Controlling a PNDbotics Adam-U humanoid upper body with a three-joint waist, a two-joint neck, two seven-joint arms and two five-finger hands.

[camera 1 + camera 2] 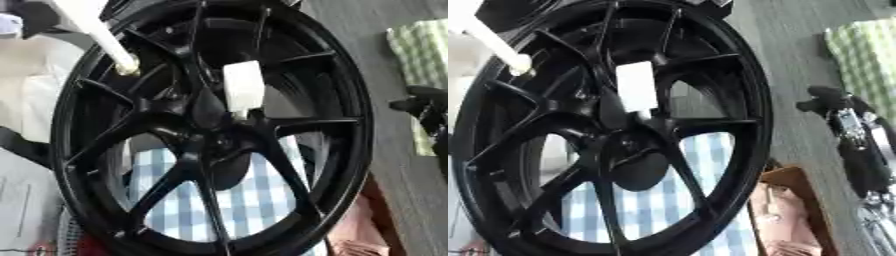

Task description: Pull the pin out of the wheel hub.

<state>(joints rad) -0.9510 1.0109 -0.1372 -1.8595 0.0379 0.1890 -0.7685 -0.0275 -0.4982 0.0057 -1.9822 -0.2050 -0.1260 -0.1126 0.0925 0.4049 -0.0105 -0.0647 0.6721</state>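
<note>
Your right hand [846, 117] hangs beside the wheel hub [210, 127], touching nothing; whether its fingers are spread or curled cannot be made out. The black hub stands upright, filling the frame, so its centre faces you. The white pin [243, 86] sticks out near that centre, well to the left of your hand. Only the right eye view shows the forearm below the hand.

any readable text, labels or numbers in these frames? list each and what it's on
None readable.
Black wheel: no brand or size marking can be made out on the spokes or rim.
White pin at the hub: plain, no label.
White bar at upper left: plain.
Right hand at the right edge: silver parts, no legible marking.
</note>
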